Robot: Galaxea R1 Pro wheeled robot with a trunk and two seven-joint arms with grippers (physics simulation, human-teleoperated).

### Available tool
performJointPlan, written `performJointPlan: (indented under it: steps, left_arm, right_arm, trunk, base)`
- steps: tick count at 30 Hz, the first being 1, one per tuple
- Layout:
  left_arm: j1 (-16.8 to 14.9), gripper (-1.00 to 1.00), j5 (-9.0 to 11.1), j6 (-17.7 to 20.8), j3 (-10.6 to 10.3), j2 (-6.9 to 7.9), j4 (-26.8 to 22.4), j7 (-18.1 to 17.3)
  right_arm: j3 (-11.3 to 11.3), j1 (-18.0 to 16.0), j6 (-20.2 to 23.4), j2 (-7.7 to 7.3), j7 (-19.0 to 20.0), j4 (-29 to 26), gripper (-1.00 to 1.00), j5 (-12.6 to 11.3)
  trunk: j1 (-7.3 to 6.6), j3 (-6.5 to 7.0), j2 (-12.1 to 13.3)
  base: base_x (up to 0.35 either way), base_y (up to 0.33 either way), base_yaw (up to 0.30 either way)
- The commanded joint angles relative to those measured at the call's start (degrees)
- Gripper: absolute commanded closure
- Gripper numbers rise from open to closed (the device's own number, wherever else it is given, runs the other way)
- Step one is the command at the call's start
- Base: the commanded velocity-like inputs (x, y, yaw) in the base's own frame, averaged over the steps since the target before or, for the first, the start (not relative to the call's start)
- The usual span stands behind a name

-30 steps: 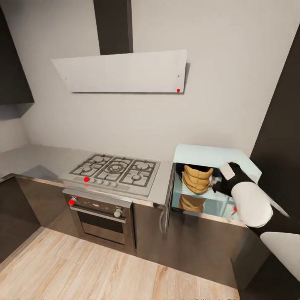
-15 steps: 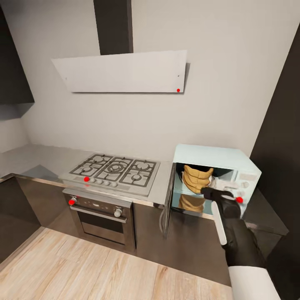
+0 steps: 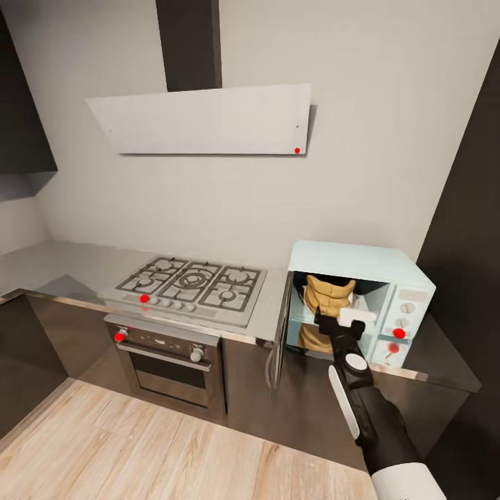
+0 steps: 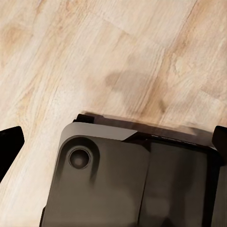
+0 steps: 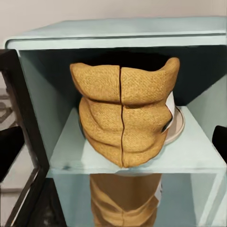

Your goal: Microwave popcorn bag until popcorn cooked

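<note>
Head view, lower right of the frame: the right arm reaches up toward the open microwave (image 3: 361,278), its right gripper (image 3: 345,321) just in front of the cavity, holding nothing; the right wrist view shows the fingers (image 5: 10,149) spread wide at both edges. Beyond it, the popcorn bag (image 3: 329,295) stands upright inside the microwave, door (image 3: 280,340) swung out, on the grey counter (image 3: 267,316). The left gripper's (image 4: 113,142) fingers sit apart over wooden floor (image 4: 94,52).
</note>
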Motion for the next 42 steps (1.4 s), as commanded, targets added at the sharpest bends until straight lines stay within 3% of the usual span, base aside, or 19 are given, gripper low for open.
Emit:
performJointPlan:
  steps: [1,5,9,13,22,25,33,42]
  left_arm:
    - [0.0,-1.0,0.0,-0.2,0.1,-0.02,0.0,0.0]
    - [0.0,-1.0,0.0,-0.2,0.1,-0.02,0.0,0.0]
    - [0.0,-1.0,0.0,-0.2,0.1,-0.02,0.0,0.0]
    - [0.0,-1.0,-0.1,-0.2,0.1,-0.02,0.0,0.0]
    - [0.0,-1.0,0.0,-0.2,0.2,-0.02,0.0,0.1]
    - [0.0,-1.0,0.0,-0.2,0.2,-0.02,-0.1,0.1]
    - [0.0,-1.0,0.0,-0.2,0.3,-0.02,-0.1,0.1]
    - [0.0,-1.0,0.0,-0.2,0.5,-0.02,0.0,0.1]
  right_arm:
    - [0.1,-0.3,-0.8,-0.17,-0.3,1.1,-1.0,0.0]
    - [0.0,-0.7,-1.8,-0.58,-0.2,2.0,-1.0,0.0]
    - [-0.3,-2.6,-4.4,-1.53,0.1,8.8,-1.0,0.0]
    - [-0.4,-9.0,-9.5,-3.34,0.2,19.5,-1.0,-0.1]
    - [-0.4,-21.3,-19.2,-4.91,2.9,41.4,-1.0,-0.4]
    - [-0.5,-23.2,-20.5,-5.03,3.9,45.9,-1.0,-0.5]
    - [0.0,-23.8,-21.4,-5.62,4.1,51.1,-1.0,0.0]
    - [0.1,-23.7,-21.4,-6.37,4.1,51.5,-1.0,0.0]
  trunk:
    - [0.04,-0.13,-0.1]
    - [0.04,-0.13,-0.1]
    - [0.04,-0.13,-0.1]
    - [0.04,-0.13,-0.1]
    - [0.04,-0.13,-0.1]
    - [0.04,-0.13,-0.1]
    - [0.04,-0.13,-0.1]
    - [0.04,-0.13,-0.1]
  base:
    - [0.0,0.0,0.0]
    - [0.0,0.0,0.0]
    - [0.0,0.0,0.0]
    - [0.0,0.0,0.0]
    - [0.0,0.0,0.0]
    - [0.0,0.0,0.0]
    - [0.0,0.0,0.0]
    - [0.063,0.0,0.0]
